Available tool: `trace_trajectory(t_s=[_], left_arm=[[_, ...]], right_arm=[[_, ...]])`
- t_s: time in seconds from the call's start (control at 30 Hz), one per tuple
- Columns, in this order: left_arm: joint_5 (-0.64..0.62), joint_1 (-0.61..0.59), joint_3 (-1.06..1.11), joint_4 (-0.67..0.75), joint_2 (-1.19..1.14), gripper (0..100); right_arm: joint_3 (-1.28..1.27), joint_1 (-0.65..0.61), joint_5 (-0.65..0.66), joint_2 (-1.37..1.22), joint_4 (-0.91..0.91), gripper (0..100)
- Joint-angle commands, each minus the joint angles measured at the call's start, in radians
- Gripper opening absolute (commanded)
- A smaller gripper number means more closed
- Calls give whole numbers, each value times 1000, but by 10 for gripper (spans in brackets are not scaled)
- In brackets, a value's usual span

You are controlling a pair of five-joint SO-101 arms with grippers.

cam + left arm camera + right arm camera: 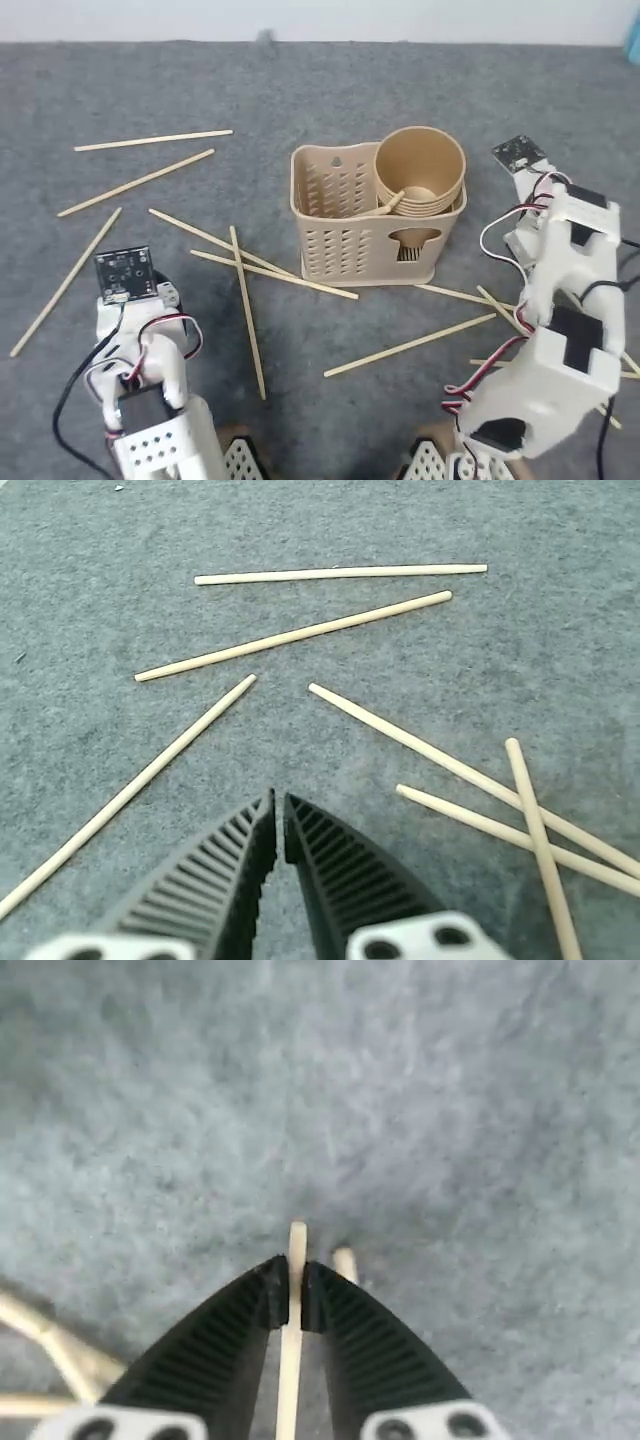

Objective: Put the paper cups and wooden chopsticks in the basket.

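Observation:
A beige slotted basket (340,240) stands mid-carpet with stacked paper cups (420,165) in its right compartment. Several wooden chopsticks lie scattered, such as one (153,140) at the far left and one (410,345) in front of the basket. My right gripper (295,1265) is shut on a chopstick (297,1238), whose tip pokes out past the fingertips; a second chopstick tip (344,1258) lies beside it. The right arm (560,260) is to the right of the basket. My left gripper (278,800) is shut and holds nothing, hovering over the carpet short of several chopsticks (300,632).
The grey carpet (300,90) covers the whole work area, with a white wall edge at the back. The left arm (140,340) sits at the front left. More chopsticks (246,310) cross each other between the left arm and the basket.

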State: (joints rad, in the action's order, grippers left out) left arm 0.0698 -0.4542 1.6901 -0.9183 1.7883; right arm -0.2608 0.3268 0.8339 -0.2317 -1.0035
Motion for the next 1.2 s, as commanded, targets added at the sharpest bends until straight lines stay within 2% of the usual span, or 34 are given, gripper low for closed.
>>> trace_trajectory(t_s=[0.0, 0.33, 0.43, 0.67, 0.97, 1.17], left_arm=[[9, -3, -4, -5, -9, 13], [9, -2, -4, -5, -9, 13], [9, -2, -4, -5, -9, 13], [9, -3, -4, -5, -9, 13], [9, -3, -4, -5, -9, 13], [9, -3, -4, -5, -9, 13]], right_arm=[[8, 33, -12, 125, -61, 9], [6, 108, -25, 216, -120, 9], [6, 108, -118, 288, -124, 9], [-2, 90, -296, 562, -289, 9], [-98, 61, -614, 941, -303, 8], [-58, -61, -784, 1122, -263, 8]])
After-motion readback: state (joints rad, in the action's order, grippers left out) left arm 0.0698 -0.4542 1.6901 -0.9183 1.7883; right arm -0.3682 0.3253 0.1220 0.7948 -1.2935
